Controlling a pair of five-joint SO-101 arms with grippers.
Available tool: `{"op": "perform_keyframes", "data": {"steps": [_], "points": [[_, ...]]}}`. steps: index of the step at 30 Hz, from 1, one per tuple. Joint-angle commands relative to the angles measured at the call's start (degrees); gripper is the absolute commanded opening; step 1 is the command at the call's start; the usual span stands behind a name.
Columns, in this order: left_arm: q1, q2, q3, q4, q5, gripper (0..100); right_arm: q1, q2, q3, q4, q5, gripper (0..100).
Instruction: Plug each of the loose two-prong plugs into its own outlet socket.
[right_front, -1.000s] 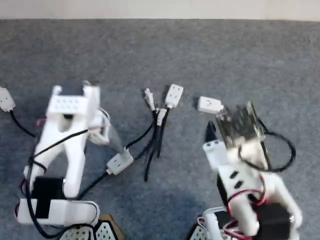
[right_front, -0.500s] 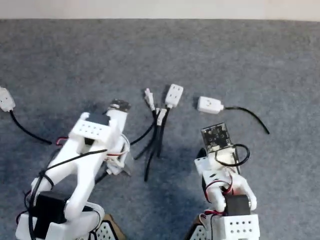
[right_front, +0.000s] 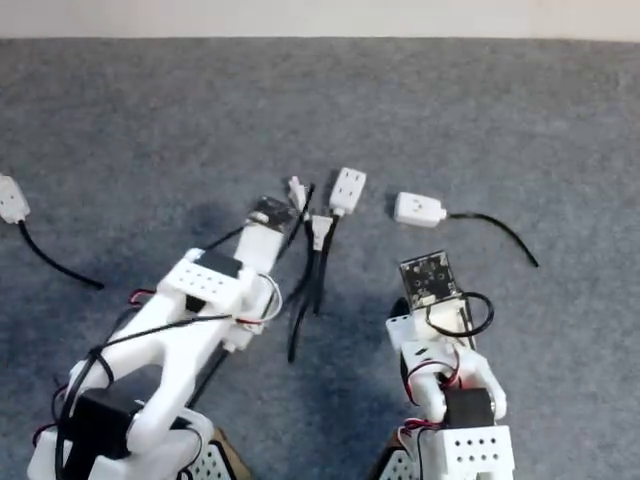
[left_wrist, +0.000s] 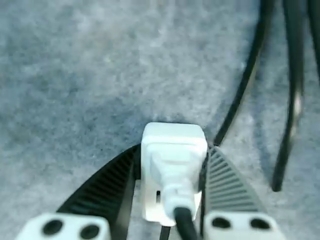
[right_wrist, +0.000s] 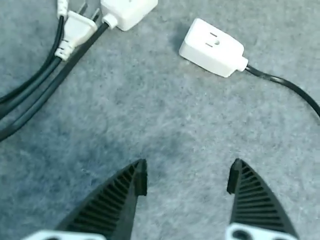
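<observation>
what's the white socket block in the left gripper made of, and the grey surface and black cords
Outlet socket: looks like moulded hard plastic, white, smooth with a slight sheen and rounded edges.
Table cover: seems felt or short-pile carpet, grey, matte, fuzzy and mottled.
Cords: probably rubber or vinyl sheathing, black, faintly glossy, bending in loose curves.

Surface: grey carpet-like mat (right_front: 150, 110), coarse and flecked, covering the table.
Far edge: pale plain strip (right_front: 320, 18) running along the mat's far side.
Near edge: small tan patch (right_front: 232, 460) (cannot tell what it is).
</observation>
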Motion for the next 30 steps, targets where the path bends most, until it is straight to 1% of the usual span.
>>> {"op": "perform_keyframes", "data": {"steps": [1,6,9,12,17,20,23,26,30], "points": [[-9.98,-0.48,-4.53,-0.79,0.35,0,0.22,-0.57,0.92,-1.45,0.62,25.4],[-25.89,-0.22,-17.80,-0.88,0.44,0,0.22,-0.57,1.01,-1.45,0.62,25.4],[-32.22,3.74,-27.82,-0.70,0.79,0,-1.10,-0.57,1.27,-1.45,0.62,25.4],[-36.53,12.62,-39.16,-0.35,2.55,0,-1.45,-0.57,1.27,-1.45,0.62,25.4],[-39.16,32.92,-61.85,7.30,3.69,0,-1.54,-0.57,1.27,-1.45,0.62,25.3],[-40.66,45.05,-76.18,10.46,3.69,0,-1.54,-0.57,1.36,-1.45,0.62,25.3],[-42.68,56.84,-91.91,13.98,6.68,0,-1.54,-0.57,1.36,-1.54,0.62,25.3],[-43.74,67.65,-108.53,19.87,6.95,0,-1.54,-0.57,1.36,-1.54,0.62,25.3],[-43.82,79.69,-129.71,30.86,6.95,1,-1.54,-0.57,1.36,-1.54,0.62,25.3]]}}
